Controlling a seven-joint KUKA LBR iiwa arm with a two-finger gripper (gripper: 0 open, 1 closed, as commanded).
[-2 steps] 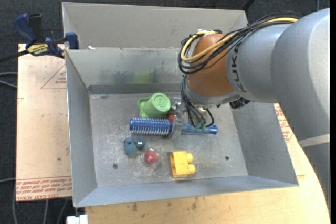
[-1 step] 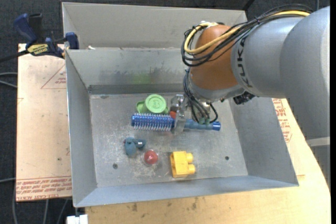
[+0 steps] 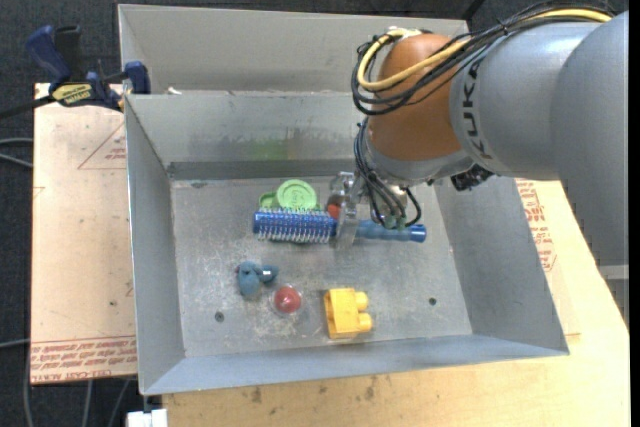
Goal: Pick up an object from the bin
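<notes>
My gripper point(image 3: 346, 211) hangs low in the bin's middle, just under the orange wrist cover, right over the blue brush point(image 3: 300, 226). The brush lies flat with its bristled head to the left and its handle running right toward the bin's right side. A metal finger stands against the brush where head meets handle. A small red piece shows right beside that finger. Just behind the brush head lies a green round thing point(image 3: 291, 196).
Toward the front of the bin lie a yellow toy block point(image 3: 346, 312), a small red ball point(image 3: 288, 300) and a grey-blue knob-like piece point(image 3: 251, 277). The arm and its cables cover the bin's right rear part.
</notes>
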